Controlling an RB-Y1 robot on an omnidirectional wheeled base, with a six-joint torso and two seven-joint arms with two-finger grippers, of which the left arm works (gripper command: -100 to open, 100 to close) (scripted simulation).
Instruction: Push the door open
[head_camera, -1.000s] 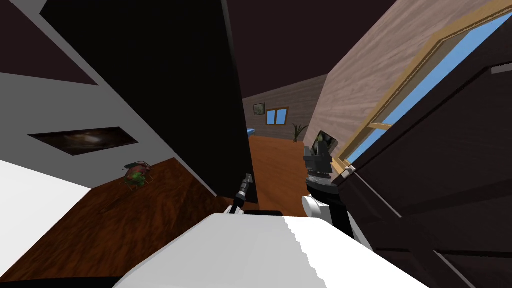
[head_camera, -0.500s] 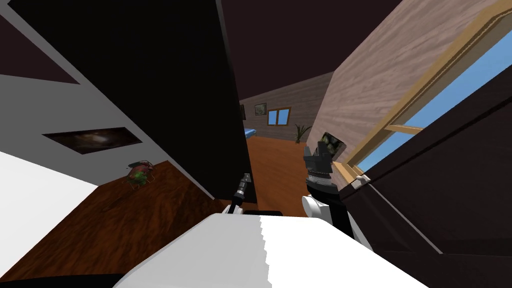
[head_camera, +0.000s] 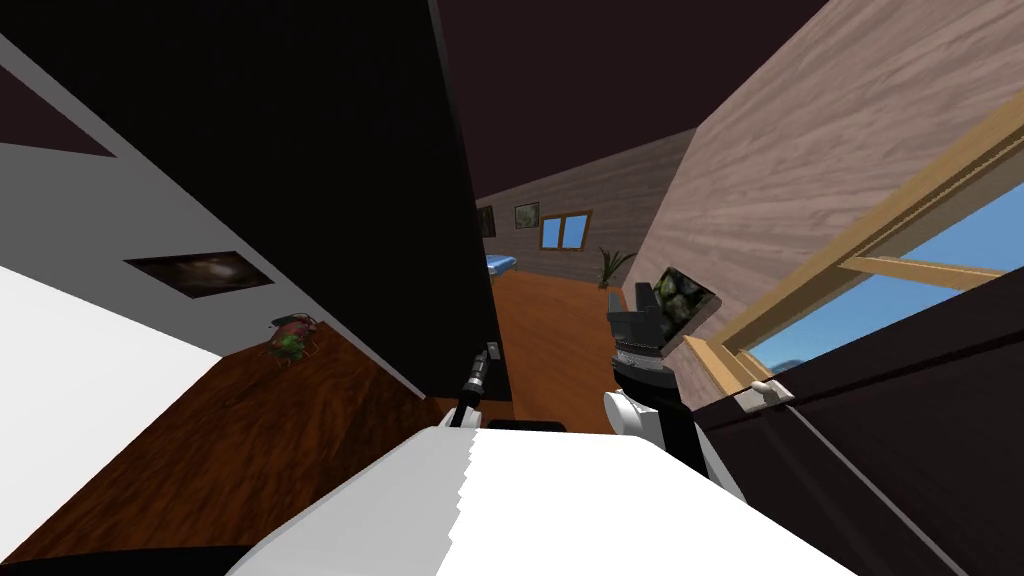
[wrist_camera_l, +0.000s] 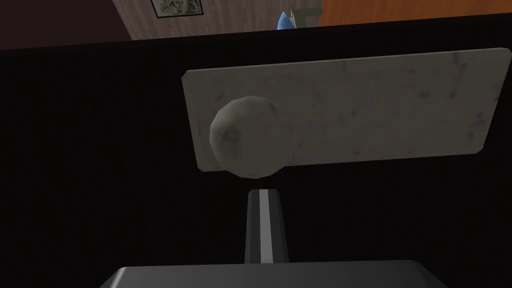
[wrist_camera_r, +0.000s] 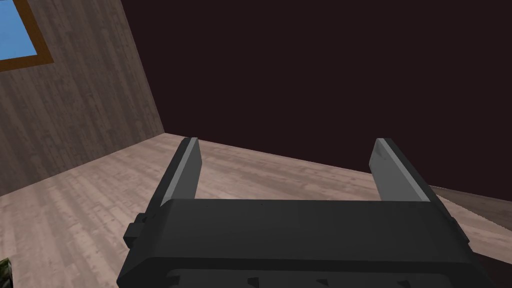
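The left gripper (wrist_camera_l: 265, 192) is seen with its two blades pressed flat together into a single thin strip, and nothing is held between them. Its tip is set just beside the round knob (wrist_camera_l: 245, 136), over the door's dark face; whether anything is touched cannot be told. The knob is a dull grey, faceted ball with a mottled surface. It is mounted at one end of a pale rectangular plate (wrist_camera_l: 360, 107) with rounded corners and the same blotched finish. The door (head_camera: 330, 150) is shown as a flat, nearly black slab without visible grain. In the head view it fills the upper left and centre of the frame, and its edge runs down to the left gripper just left of centre. The right gripper (head_camera: 645, 298) is raised right of centre, apart from the door, with its blades spread wide and empty. Beyond the door's edge, an orange-brown wooden floor (head_camera: 555, 330) is seen, with a small window (head_camera: 563, 230) and a potted plant (head_camera: 608, 265) at the far end.
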